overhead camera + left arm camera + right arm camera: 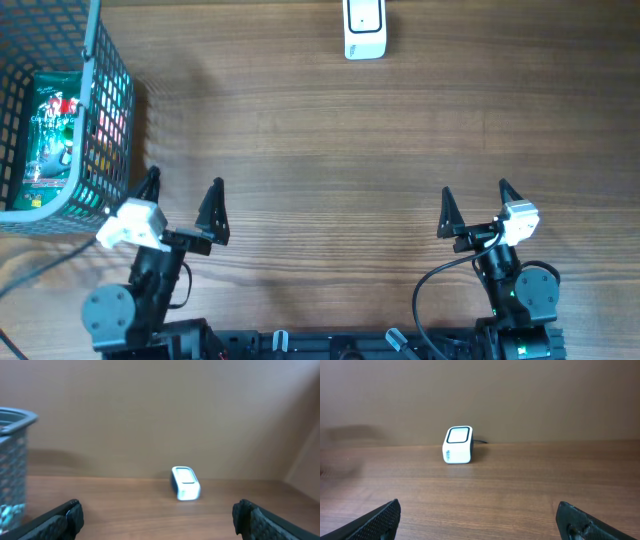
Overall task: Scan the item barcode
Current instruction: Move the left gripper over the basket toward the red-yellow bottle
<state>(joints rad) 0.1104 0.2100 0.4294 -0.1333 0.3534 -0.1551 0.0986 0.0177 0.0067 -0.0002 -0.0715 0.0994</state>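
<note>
At 10 o'clock on tabletop [320, 140] stood wire basket [112, 75], its wall between green packet [48, 130] and left jaws. White scanner [365, 30] sat at 12 o'clock, well apart. Packet lay inside basket, 10 o'clock from left jaws, untouched. Both left jaws and right jaws stood wide apart, empty.

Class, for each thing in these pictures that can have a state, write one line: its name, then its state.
left gripper, open, empty
right gripper, open, empty
basket, upright, holding a packet
packet, lying in the basket, untouched
scanner, standing on the table, nothing in front of it
</note>
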